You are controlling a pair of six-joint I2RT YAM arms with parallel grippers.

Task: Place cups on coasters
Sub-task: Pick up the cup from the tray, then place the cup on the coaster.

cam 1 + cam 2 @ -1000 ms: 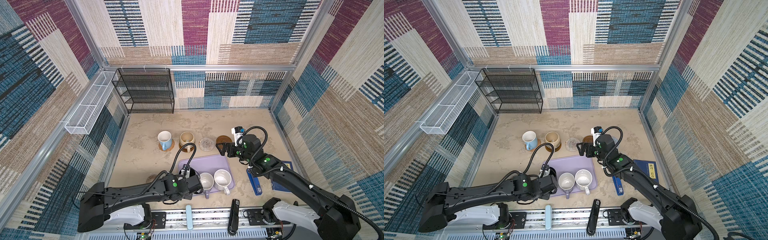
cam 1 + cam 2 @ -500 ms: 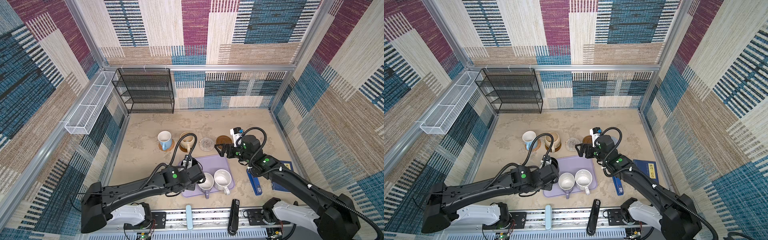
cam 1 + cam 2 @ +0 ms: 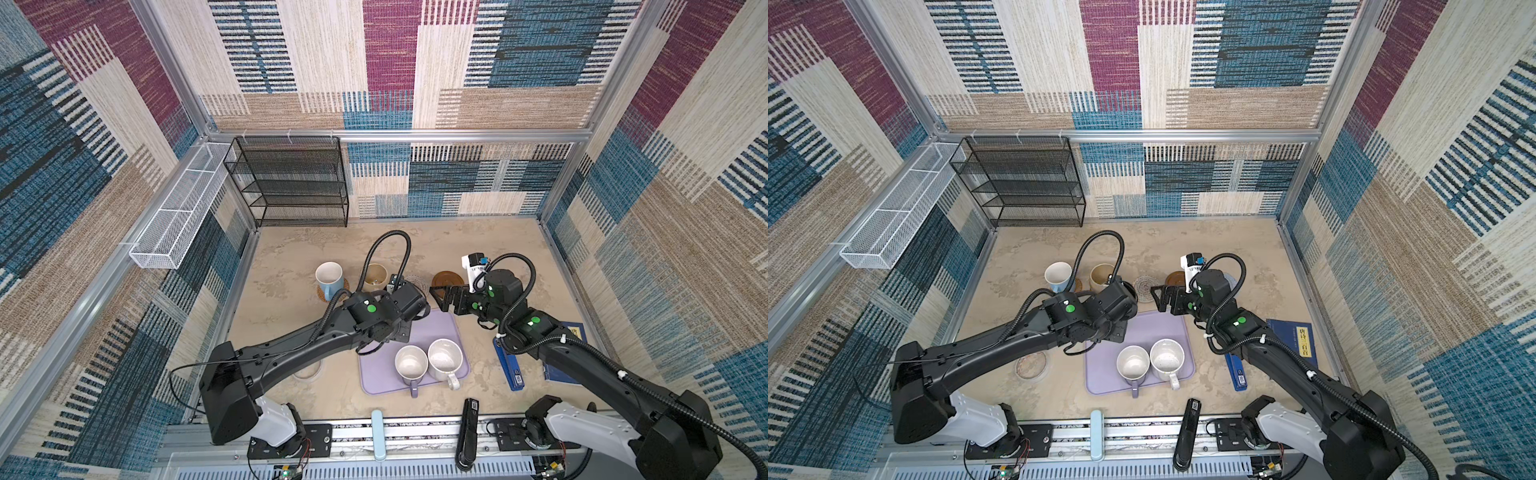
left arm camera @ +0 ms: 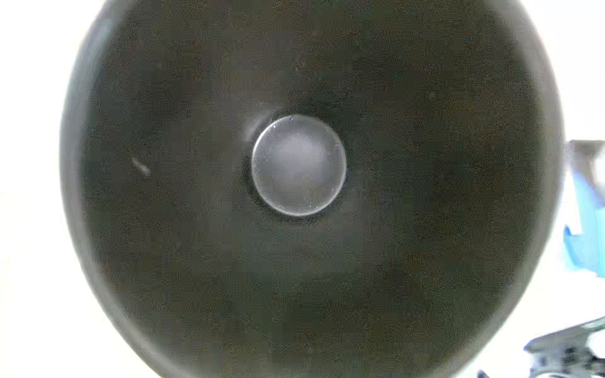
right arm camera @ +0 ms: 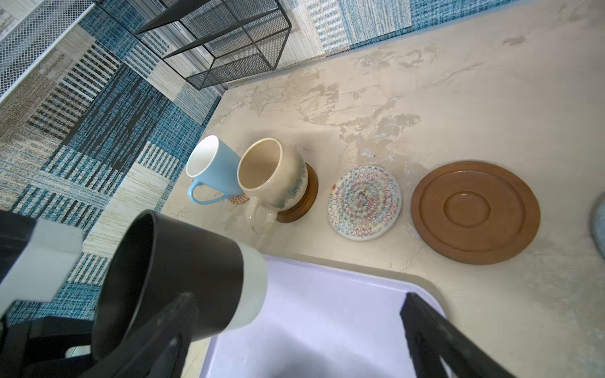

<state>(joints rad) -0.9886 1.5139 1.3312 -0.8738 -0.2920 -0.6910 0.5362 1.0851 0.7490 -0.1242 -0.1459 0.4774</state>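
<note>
Holding the black mug [image 5: 176, 275] tilted at lower left, pinched in the left gripper [image 3: 407, 296] over the lavender tray [image 5: 327, 311], probably needing levelling and lowering onto the bare crocheted coaster [image 5: 365, 202] mid-frame, with the right gripper [image 5: 298, 307] gaping wide, empty.

Two blk arms [image 3: 291, 349], green dot stickers [image 3: 369, 308], ribbed blk cables [image 3: 388, 237], white bases [image 3: 274, 419], white wrist cam [image 3: 473, 266]

Beige table [image 5: 425, 81] bears lavender tray [image 5: 327, 311], crocheted coaster [image 5: 365, 203], wooden coaster [image 5: 474, 212], book [image 3: 1293, 338], dish [image 3: 1031, 365].
</note>
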